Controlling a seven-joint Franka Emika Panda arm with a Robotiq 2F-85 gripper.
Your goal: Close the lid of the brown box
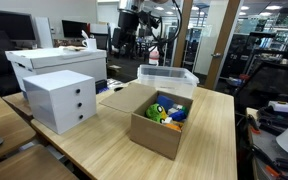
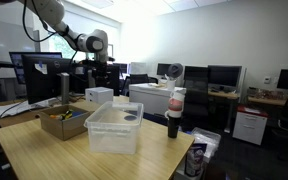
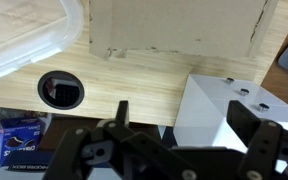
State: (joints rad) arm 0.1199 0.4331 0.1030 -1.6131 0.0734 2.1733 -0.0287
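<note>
The brown box (image 1: 154, 135) stands open on the wooden table and holds colourful toys (image 1: 167, 111). Its lid (image 1: 124, 98) lies folded outward, nearly flat, toward the white drawer unit. The box also shows in an exterior view (image 2: 56, 124). In the wrist view, tan cardboard (image 3: 174, 25) fills the top edge. My gripper (image 3: 189, 125) is open and empty, hanging high above the table edge beside the drawer unit, apart from the box. It appears in both exterior views (image 1: 125, 42) (image 2: 103, 72).
A white three-drawer unit (image 1: 59, 100) (image 3: 229, 105) stands beside the lid. A clear plastic bin (image 1: 167, 77) (image 2: 114, 128) (image 3: 24, 35) sits behind the box. A round cable hole (image 3: 61, 90) is in the tabletop. A bottle (image 2: 174, 112) stands near the bin.
</note>
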